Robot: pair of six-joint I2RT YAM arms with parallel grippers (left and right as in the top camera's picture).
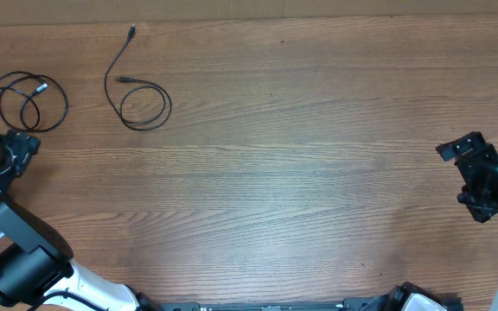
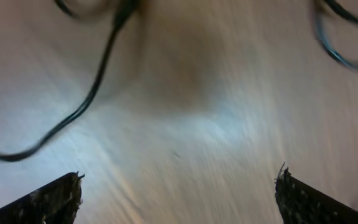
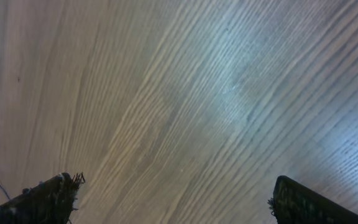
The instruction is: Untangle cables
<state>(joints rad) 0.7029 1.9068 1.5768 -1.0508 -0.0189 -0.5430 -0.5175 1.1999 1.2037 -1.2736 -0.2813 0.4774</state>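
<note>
Two thin black cables lie apart on the wooden table at the far left. One cable (image 1: 26, 99) is a small double loop near the left edge. The other cable (image 1: 139, 97) is a single loop with a long tail running to a plug at the back. My left gripper (image 1: 15, 149) is open and empty just below the left loop; its wrist view, blurred, shows that cable (image 2: 82, 102) ahead and a second curve of cord at the upper right. My right gripper (image 1: 469, 168) is open and empty at the far right, over bare wood.
The table's far edge (image 1: 258, 17) runs along the top of the overhead view. Both arm bases sit at the near edge, left and right.
</note>
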